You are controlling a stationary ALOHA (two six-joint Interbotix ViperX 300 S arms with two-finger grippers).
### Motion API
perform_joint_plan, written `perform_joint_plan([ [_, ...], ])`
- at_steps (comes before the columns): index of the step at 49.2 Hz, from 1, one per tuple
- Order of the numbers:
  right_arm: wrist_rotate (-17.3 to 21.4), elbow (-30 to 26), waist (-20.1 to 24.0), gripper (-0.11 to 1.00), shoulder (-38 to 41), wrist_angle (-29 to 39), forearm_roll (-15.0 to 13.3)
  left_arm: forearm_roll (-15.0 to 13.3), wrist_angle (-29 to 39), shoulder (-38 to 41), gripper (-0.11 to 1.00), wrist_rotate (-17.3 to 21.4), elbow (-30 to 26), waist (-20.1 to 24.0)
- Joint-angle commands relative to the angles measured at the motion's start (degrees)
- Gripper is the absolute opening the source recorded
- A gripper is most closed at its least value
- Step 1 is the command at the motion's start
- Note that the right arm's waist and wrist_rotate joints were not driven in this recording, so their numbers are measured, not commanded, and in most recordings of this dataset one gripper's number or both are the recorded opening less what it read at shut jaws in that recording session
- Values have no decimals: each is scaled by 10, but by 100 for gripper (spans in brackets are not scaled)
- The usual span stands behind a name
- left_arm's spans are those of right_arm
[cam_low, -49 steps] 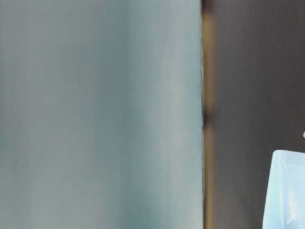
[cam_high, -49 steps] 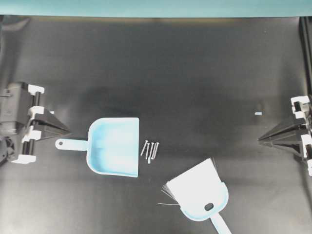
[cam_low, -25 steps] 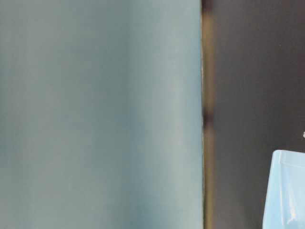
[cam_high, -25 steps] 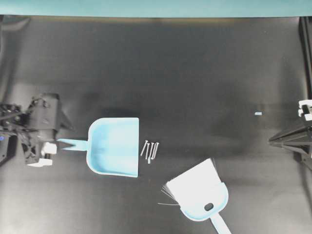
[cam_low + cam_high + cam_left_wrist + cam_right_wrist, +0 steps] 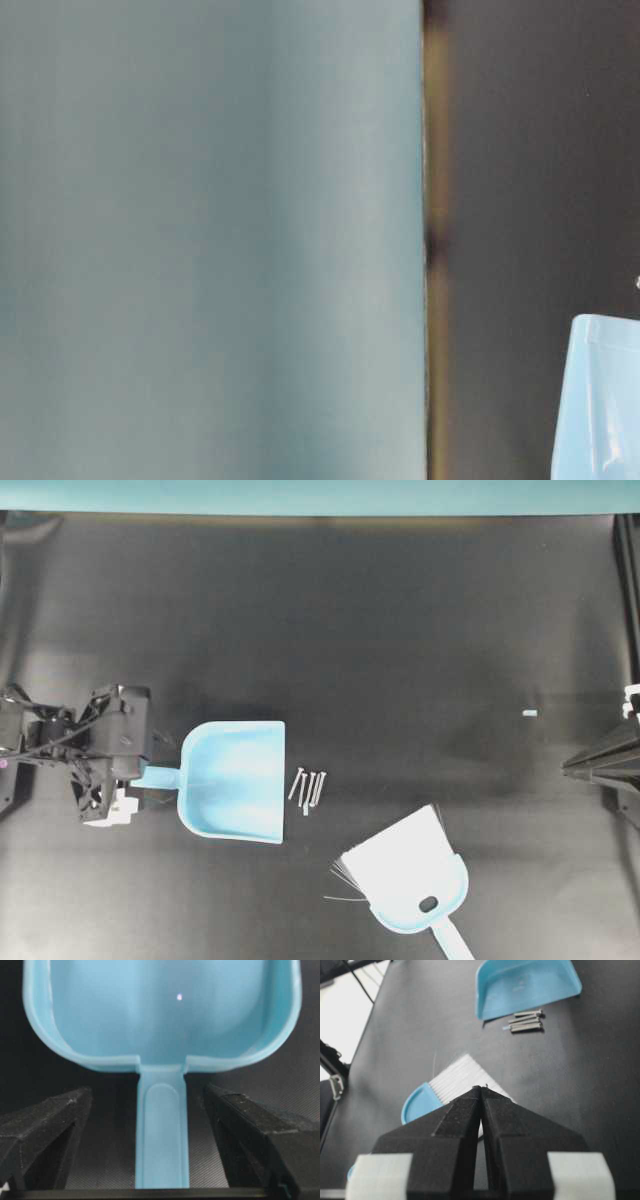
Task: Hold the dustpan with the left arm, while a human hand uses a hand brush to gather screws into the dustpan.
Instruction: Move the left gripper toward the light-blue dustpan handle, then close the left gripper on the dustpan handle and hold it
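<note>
Now the left gripper has come forward from the table's left edge and stands over the handle of the dustpan, which a second ago lay clear of it. Its jaws, pressed together then, are spread wide; in the wrist view one finger stands on each side of the handle with a gap between, touching nothing. So the pan is straddled but not yet held, and closing on the handle looks like the next step.

The pan itself has not shifted: it lies flat, left of centre, mouth to the right. The screws lie bunched just beside that mouth, outside it. The brush lies further right and nearer the camera, untouched; neither gripper is at it.

The right gripper, jaws pressed together, has drawn back toward the right edge.
</note>
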Motion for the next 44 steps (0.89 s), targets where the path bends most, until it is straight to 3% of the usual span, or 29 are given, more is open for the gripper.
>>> perform_joint_plan([
  [1,0,-2,0,0,3,-4,-1,2,-15,14,87,0,-2,0],
  [19,0,-3,0,0,3,-4,-1,2,-54,33,85,-5,-1,0],
  [28,1,-3,0,0,3,-4,-1,2,-50,44,78,-4,-4,1],
  [35,0,-2,0,0,2,-4,-1,2,-49,46,62,-7,-10,-2],
  [41,1,-3,0,0,2,-4,-1,2,-50,43,31,-9,-10,-5],
  [44,1,-3,0,0,2,-4,-1,2,-53,43,31,-10,-10,-9],
])
